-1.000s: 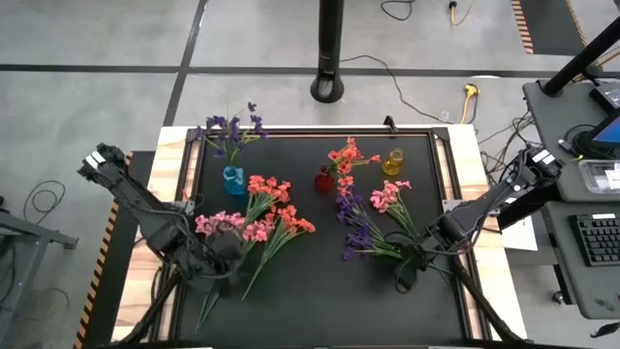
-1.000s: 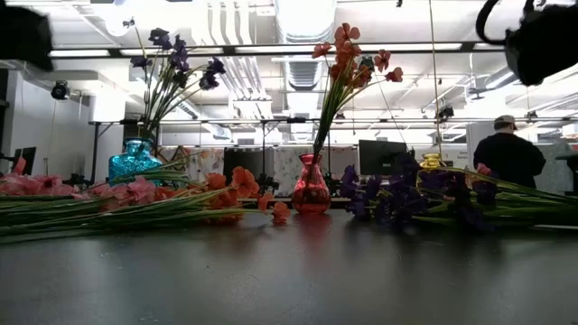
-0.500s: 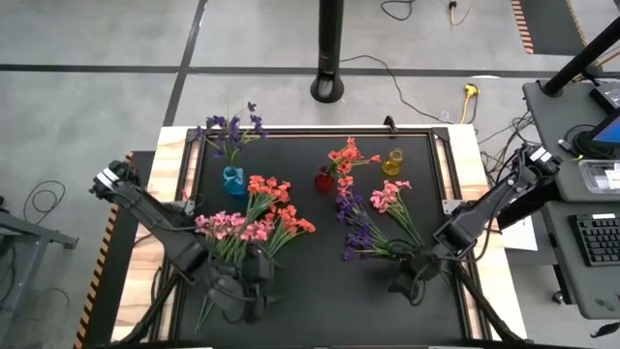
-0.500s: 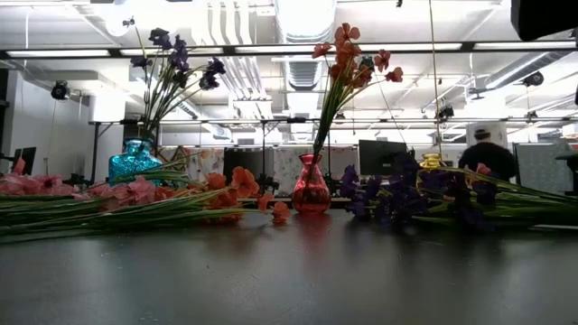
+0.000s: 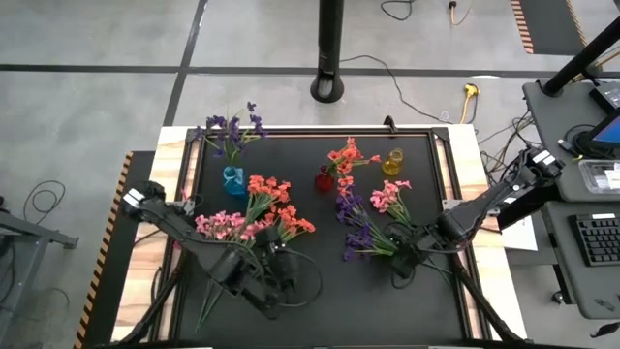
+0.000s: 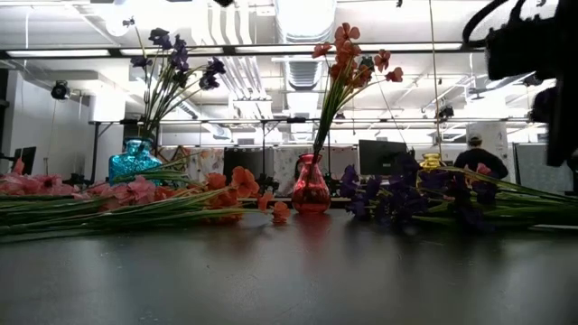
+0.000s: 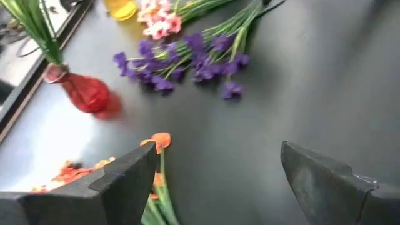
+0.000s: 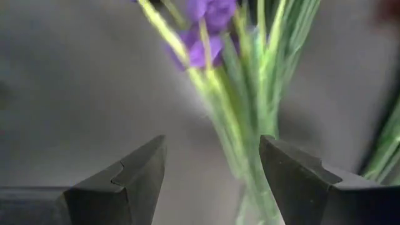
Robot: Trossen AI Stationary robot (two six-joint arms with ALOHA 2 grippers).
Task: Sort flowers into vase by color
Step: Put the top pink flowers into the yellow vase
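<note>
Purple sprig (image 5: 232,130) upright in blue vase (image 5: 233,180), coral sprig (image 5: 347,155) in red vase (image 5: 324,179); remaining flowers (image 5: 254,223) flat on bench (image 5: 320,291).

On the worktop (image 5: 320,301) three vases stand along the far side: one (image 5: 233,181) at the left, one (image 5: 324,179) in the middle, one (image 5: 392,162) to its right. The left and middle vases each hold flowers. A heap of flowers (image 5: 254,225) lies before the left vase; another heap (image 5: 373,221) lies before the right two. The left pincer (image 5: 281,276) hovers near the first heap's stems, the right pincer (image 5: 402,257) at the second heap's stems.
</note>
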